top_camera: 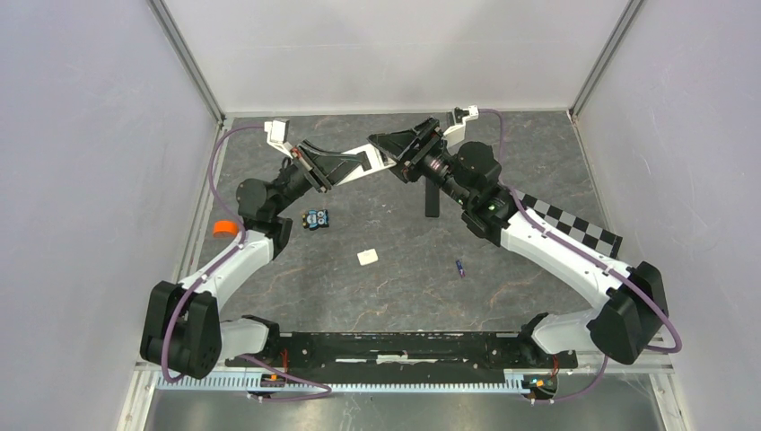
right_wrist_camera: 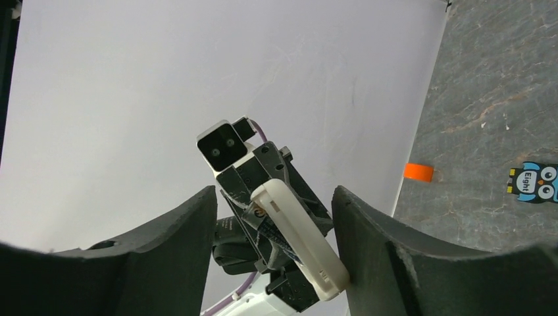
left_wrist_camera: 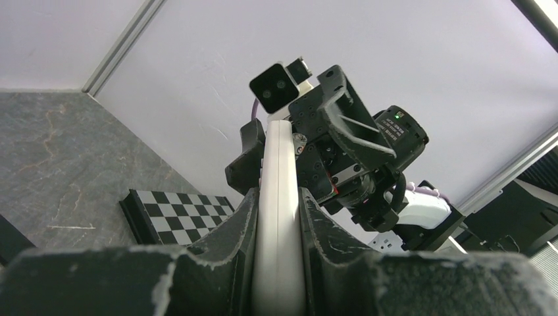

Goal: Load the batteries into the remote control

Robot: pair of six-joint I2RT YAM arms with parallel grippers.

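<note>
Remote control: the white slim remote control (left_wrist_camera: 279, 158) is held up off the counter (top_camera: 404, 296) between the two arms, seen edge-on from the left wrist. In the right wrist view its narrow end faces the camera with the battery compartment out of sight.
Compartment contents: whether any cell is there cannot be told.
Loose battery: the loose battery (top_camera: 459, 268), tiny, bluish-purple and slim, lies on the counter near the right arm, well apart from the remote control.
Left gripper: the left gripper (left_wrist_camera: 279, 217) is clamped on the remote control, one finger on each flat face.
Right gripper: the right gripper (right_wrist_camera: 274, 197) has its fingers spread wide and grips nothing. The remote control's free end sits between them, close against one finger; contact cannot be told.
White piece: a small white piece (top_camera: 367, 257) lies flat mid-counter.
Other items: an owl figure (top_camera: 314, 218), an orange tape mark (top_camera: 224, 227), a checkerboard strip (top_camera: 574, 229) and a slim black object (top_camera: 432, 199).
</note>
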